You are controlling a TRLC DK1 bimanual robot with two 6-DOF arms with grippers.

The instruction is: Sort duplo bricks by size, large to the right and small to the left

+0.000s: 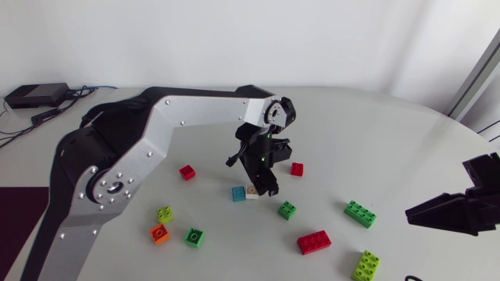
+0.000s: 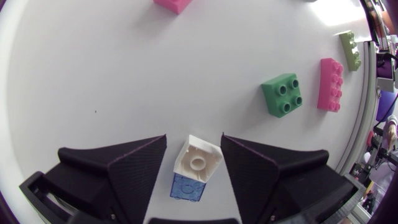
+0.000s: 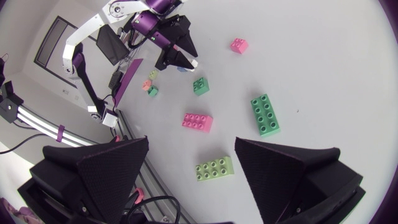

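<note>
While the left gripper (image 2: 194,137) stands over the table's middle with its fingers apart, a white brick (image 2: 198,163) lies between them, with a gap to one finger, and it touches a blue brick (image 2: 188,186). The right gripper (image 3: 191,140), also spread, hangs at the table's right side, a lime brick (image 3: 214,168) just ahead of it.

The counter (image 1: 391,140) is white and matt, and its far edge is rounded. The light on it is soft and even, so the shadows on the surface are pale and short. In the left wrist view one tiny dark speck (image 2: 95,111) marks the plain surface.
</note>
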